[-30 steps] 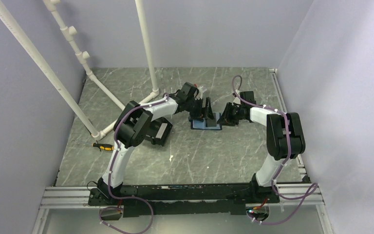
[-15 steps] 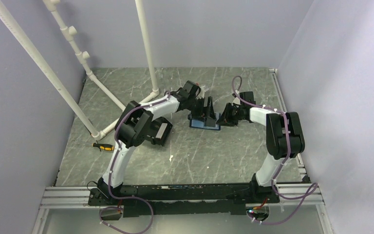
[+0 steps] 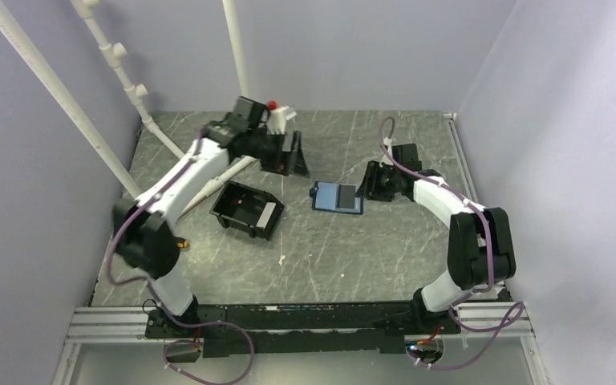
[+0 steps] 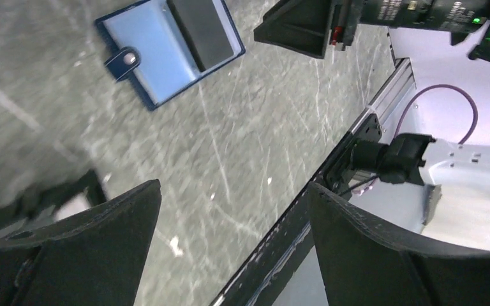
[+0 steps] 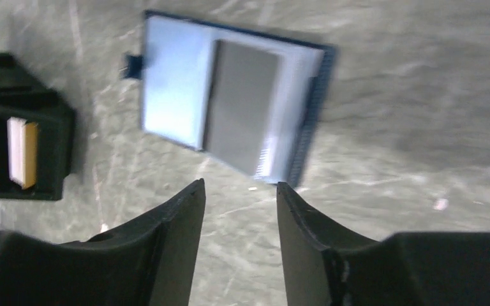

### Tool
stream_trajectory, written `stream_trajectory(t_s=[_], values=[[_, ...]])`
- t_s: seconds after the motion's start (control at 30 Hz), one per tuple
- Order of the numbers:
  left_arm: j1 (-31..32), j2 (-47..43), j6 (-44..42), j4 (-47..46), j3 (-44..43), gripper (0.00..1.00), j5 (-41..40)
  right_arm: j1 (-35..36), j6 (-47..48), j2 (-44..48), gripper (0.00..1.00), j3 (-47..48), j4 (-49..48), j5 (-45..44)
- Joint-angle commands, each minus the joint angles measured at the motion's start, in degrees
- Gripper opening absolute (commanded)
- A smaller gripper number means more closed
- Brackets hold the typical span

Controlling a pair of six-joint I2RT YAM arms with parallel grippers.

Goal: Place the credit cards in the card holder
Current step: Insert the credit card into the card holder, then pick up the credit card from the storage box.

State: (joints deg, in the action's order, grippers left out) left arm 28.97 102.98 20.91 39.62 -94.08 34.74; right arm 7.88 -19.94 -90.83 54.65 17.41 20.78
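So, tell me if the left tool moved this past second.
Yes: the left tool has swung back and left, off the card holder, toward the upright white pipe.

Black plastic bin (image 3: 245,210), open-topped, rectangular, with a grey-white patch on its near right wall; it sits left of centre on the table (image 3: 345,257), a grey-green marbled slab veined in white, with a small white scrap (image 3: 281,258) lying apart nearer the front edge. White pipe frame (image 3: 64,100) with jointed fittings, rising from the far left of the slab, one low pipe end just beside the bin. Pale lavender walls (image 3: 353,56) on three sides; silver slotted rail (image 3: 88,325) along the near edge.
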Motion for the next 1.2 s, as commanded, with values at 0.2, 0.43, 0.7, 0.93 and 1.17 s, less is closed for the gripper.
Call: stream_trajectory(t_s=[0.2,0.43,0.7,0.93,1.17], values=[[-10.8,-17.8,-13.2,13.0,14.3,0.93,-6.7,19.9,-11.9,2.0,0.54,-0.1,-14.7,10.4],[-14.8,-13.9,-10.5,6.2,21.0,0.92,-2.8,26.4,-28.3,-8.9,0.47,-0.8,-35.4,17.2],[-14.8,-8.9,-8.9,-2.0,23.9,0.92,2.5,28.6,-30.0,-14.9,0.43,1.2,-36.4,16.2],[-14.8,-4.5,-8.5,-3.8,24.6,0.89,3.6,29.0,-31.5,-18.7,0.37,2.5,-38.3,17.1],[-14.7,-2.7,-7.8,-5.2,26.2,0.9,3.6,29.5,-31.9,-21.3,0.34,4.0,-38.7,17.4]])
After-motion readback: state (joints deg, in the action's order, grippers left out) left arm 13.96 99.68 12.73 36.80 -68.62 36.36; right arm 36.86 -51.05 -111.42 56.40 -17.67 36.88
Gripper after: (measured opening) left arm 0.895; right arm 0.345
